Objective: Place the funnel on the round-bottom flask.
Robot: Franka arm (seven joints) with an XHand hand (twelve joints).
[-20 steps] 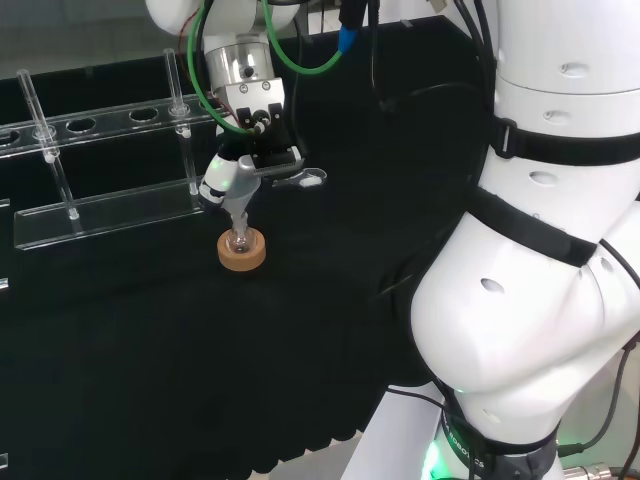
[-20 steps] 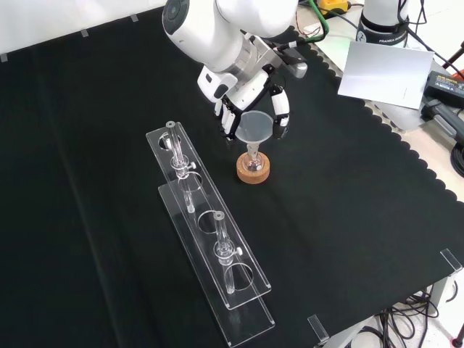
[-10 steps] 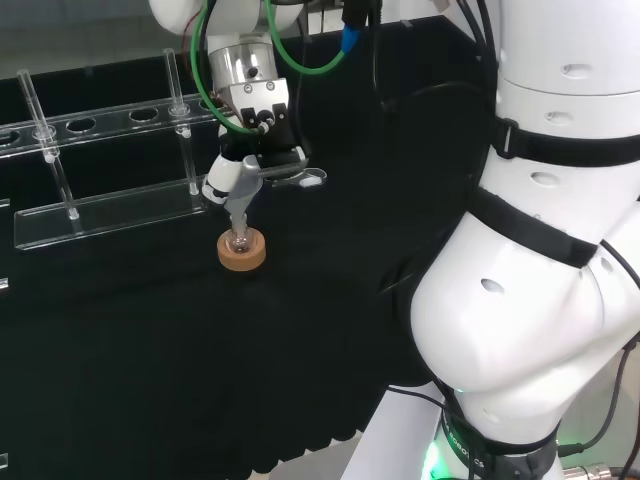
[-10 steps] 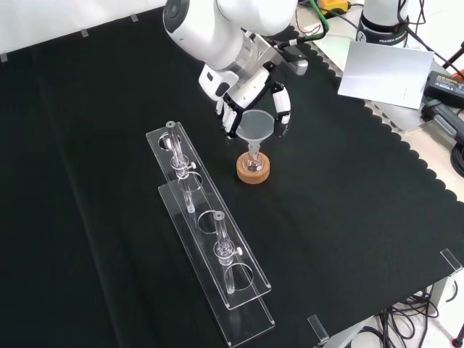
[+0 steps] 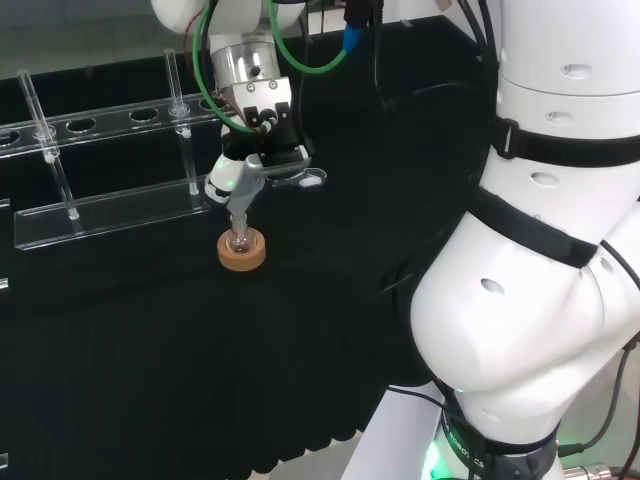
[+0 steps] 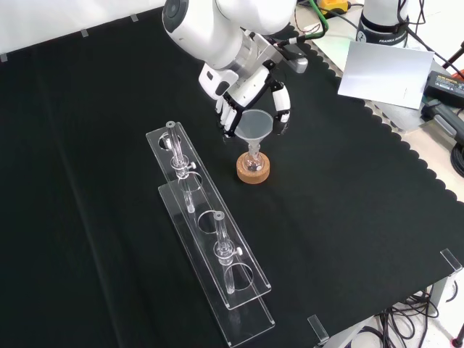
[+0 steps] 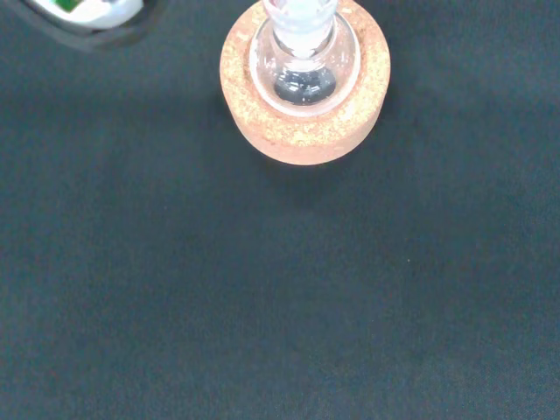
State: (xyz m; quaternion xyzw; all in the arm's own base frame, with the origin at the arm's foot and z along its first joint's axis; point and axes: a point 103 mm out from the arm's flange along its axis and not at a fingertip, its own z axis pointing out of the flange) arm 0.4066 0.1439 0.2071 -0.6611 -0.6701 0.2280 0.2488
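**Funnel seated in the flask, hand not yet withdrawn**

Head view: funnel (image 5: 240,196) stands stem-down in the flask (image 5: 239,241) on its cork ring (image 5: 242,252).
Front view: the hand (image 6: 246,94), just above the cork ring, curls its fingers (image 6: 280,109) about the funnel's rim; whether they touch it is unclear. Release remains.
Wrist view: flask upright inside the ring.

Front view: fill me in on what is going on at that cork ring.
The robot hand sits around the wide rim of a clear funnel, fingers on either side of it. The funnel's stem points down into the neck of the small round-bottom flask, which rests on a cork ring on the black cloth. A clear tube rack lies beside it, apart from the flask.
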